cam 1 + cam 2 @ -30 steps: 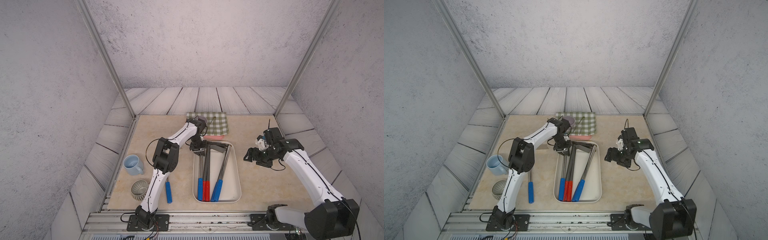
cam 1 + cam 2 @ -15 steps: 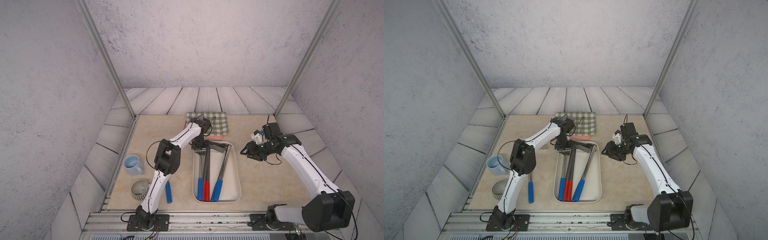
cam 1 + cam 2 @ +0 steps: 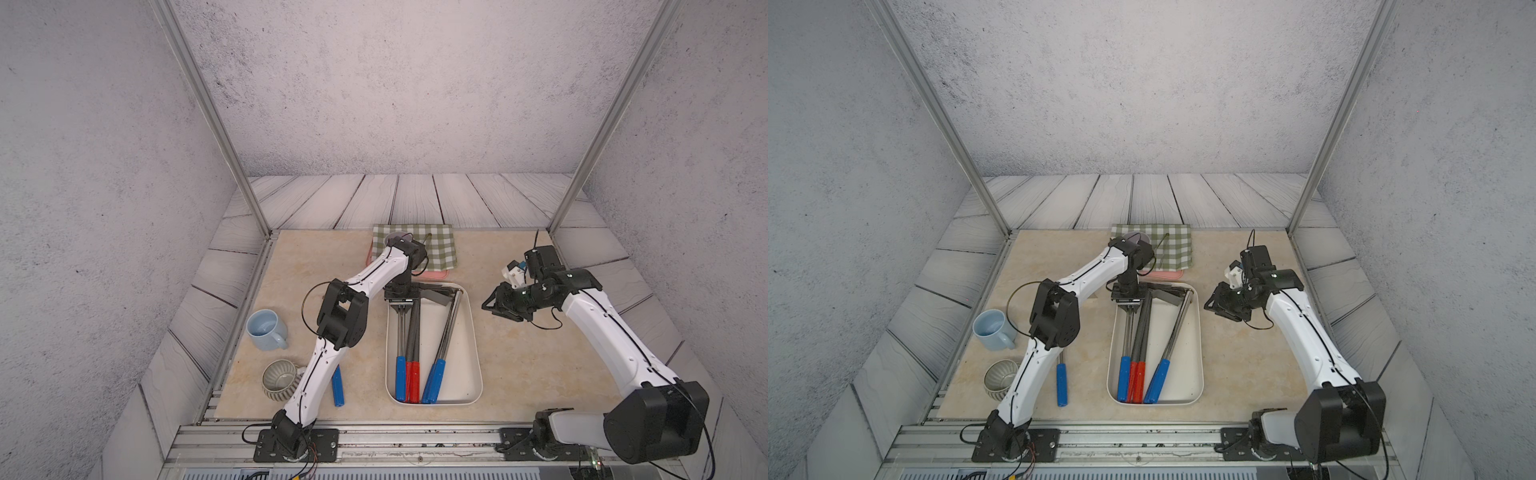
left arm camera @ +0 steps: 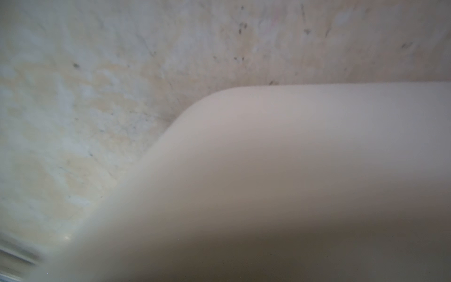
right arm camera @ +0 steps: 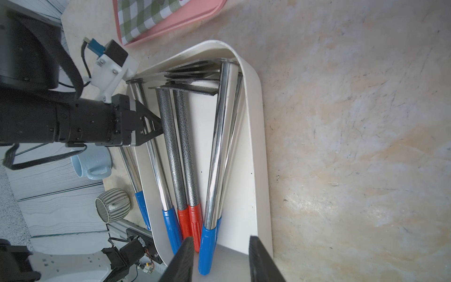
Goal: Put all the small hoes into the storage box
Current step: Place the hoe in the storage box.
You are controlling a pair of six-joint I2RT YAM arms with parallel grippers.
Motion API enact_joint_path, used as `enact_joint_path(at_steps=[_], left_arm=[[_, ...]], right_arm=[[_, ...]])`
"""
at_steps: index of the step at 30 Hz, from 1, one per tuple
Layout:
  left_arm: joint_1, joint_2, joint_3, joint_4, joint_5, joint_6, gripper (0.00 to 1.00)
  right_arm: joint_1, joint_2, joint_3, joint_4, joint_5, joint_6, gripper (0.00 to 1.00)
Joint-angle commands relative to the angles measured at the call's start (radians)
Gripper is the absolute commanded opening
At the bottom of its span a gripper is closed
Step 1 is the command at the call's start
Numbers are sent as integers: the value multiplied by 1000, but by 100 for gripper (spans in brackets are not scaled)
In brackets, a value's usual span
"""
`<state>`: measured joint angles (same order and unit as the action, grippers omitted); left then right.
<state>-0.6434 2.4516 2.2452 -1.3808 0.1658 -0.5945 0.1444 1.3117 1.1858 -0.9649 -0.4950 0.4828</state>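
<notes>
We note the small hoe [image 3: 400,349] lying in the storage box [image 3: 459,374], the right hand [image 3: 487,306] now nearer the box, narrower but open and empty, the left hand [image 3: 402,306] still clamped on the hoe's shaft.

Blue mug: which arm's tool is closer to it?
Left. The left tool grips a hoe inside the box; the right tool hovers beyond the box, farther from the mug.

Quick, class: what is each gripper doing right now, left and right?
Left gripper: closed, apparently on the chrome shaft of the small hoe lying in the storage box.
Right gripper: open, holding nothing.
</notes>
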Motion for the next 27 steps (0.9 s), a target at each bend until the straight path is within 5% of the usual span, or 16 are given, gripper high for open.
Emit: enact_joint_path(at_steps=[1,12,18,27], left_arm=[[-22,36,-24,-50,10,30,0],[-21,-36,-87,16,52,53,0],[-10,-113,-129,56,50,70,26],[12,-216,-153,95,72,117,37]], right_arm=[[-2,8,-17,19,-22,16,37],[-3,39,6,98,-106,67,23],[4,90,15,226,-229,154,13],[35,195,60,363,-296,253,6]])
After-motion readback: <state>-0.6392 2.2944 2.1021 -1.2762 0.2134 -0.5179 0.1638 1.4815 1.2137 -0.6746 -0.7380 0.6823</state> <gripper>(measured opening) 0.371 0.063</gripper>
